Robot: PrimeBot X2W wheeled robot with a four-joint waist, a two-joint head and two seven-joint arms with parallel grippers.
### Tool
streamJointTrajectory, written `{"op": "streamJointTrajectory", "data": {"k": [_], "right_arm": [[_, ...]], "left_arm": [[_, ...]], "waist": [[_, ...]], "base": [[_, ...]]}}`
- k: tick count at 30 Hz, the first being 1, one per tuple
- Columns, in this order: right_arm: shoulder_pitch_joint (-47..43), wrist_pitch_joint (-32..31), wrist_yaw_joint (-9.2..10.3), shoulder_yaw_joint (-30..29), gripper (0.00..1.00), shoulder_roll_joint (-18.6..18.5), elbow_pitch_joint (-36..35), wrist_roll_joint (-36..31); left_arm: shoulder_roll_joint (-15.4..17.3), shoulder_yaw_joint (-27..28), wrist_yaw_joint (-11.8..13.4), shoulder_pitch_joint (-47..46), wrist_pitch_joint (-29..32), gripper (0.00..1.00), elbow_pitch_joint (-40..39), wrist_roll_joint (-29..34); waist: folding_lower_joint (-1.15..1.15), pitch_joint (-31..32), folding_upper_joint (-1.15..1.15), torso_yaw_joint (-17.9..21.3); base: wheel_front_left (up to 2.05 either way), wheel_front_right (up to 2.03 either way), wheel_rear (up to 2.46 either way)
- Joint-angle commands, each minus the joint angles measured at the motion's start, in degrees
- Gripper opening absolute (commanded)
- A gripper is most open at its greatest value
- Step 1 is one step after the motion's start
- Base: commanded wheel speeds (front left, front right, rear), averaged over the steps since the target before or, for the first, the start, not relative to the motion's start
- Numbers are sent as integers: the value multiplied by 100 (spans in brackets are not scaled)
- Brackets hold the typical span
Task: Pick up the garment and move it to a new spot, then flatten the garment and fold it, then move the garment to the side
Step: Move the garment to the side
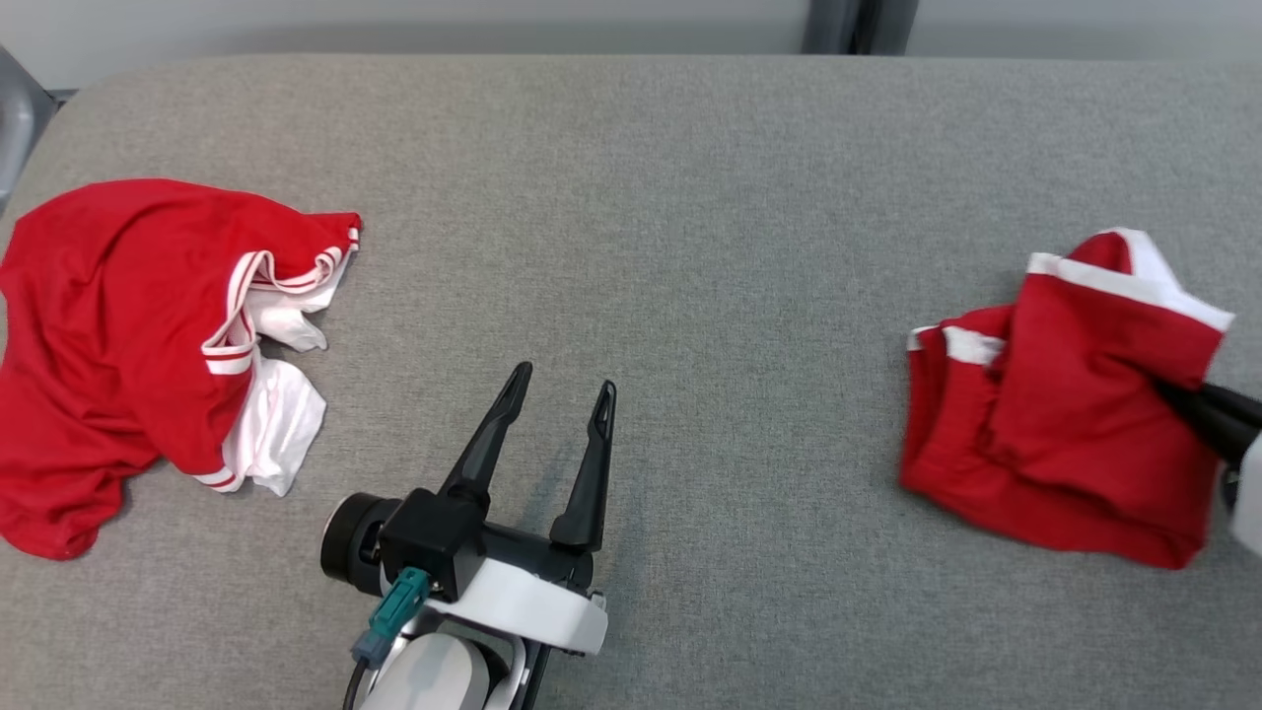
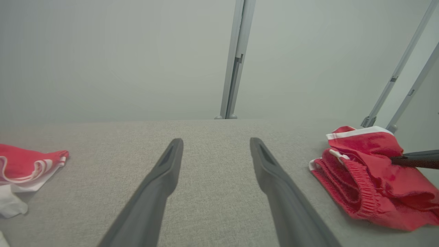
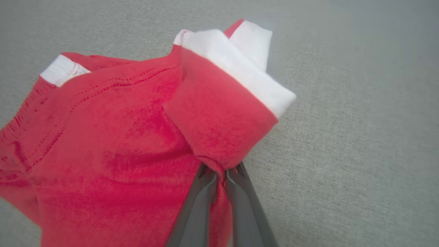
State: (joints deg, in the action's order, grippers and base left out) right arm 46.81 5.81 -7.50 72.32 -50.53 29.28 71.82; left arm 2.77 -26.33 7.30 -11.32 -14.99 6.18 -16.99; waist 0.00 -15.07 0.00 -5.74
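A red garment [image 1: 1065,424] with white trim lies bunched at the right of the grey cloth surface [image 1: 690,197]. My right gripper [image 1: 1173,390] comes in from the right edge and is shut on a fold of it. In the right wrist view the two dark fingers pinch the red cloth [image 3: 103,144] at the gripper [image 3: 221,169], with a white-edged flap standing up beyond. My left gripper [image 1: 564,380] hovers open over bare surface near the front middle. The left wrist view has its gripper [image 2: 216,142] spread wide, the garment [image 2: 363,181] off to the right.
A second red and white garment [image 1: 128,345] lies crumpled at the left edge, also seen as a red garment [image 2: 24,164] in the left wrist view. A grey post [image 2: 236,58] rises behind the surface, slanted bars [image 2: 394,75] at the right.
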Motion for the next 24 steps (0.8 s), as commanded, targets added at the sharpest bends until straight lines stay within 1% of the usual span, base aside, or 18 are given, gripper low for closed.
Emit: {"op": "streamJointTrajectory", "data": {"k": [1, 7, 8, 13, 17, 21, 24], "right_arm": [[147, -53, 2, 36, 0, -213, 87, -229], [354, -22, 2, 89, 0, -830, 324, -785], [354, -22, 2, 89, 0, -830, 324, -785], [532, 171, 3, 96, 0, -1322, 554, -1140], [762, 385, 3, 102, 0, -1633, 889, -1441], [1148, 598, 3, 104, 0, -1793, 1507, -1979], [1301, 645, 2, 106, 0, -1669, 1931, -2256]], "left_arm": [[27, 25, 37, -141, -24, 100, -54, -2], [27, 11, 52, -338, -24, 100, -176, 98], [27, 11, 52, -338, -24, 100, -176, 98], [27, -41, 98, -526, -24, 100, -277, 154], [26, -93, 100, -646, -24, 100, -289, 206], [27, -134, 125, -762, -24, 100, -314, 226], [27, -156, 130, -822, -24, 100, -318, 216]], "waist": [[0, -142, 0, 76], [0, -554, 0, 122], [0, -554, 0, 122], [0, -960, 0, 181], [0, -1227, 0, 239], [0, -1467, 0, 267], [0, -1556, 0, 267]], "base": [[0, 0, 0], [0, 0, 0], [0, 0, 0], [0, 0, 0], [0, 0, 0], [0, 0, 0], [0, 0, 0]]}}
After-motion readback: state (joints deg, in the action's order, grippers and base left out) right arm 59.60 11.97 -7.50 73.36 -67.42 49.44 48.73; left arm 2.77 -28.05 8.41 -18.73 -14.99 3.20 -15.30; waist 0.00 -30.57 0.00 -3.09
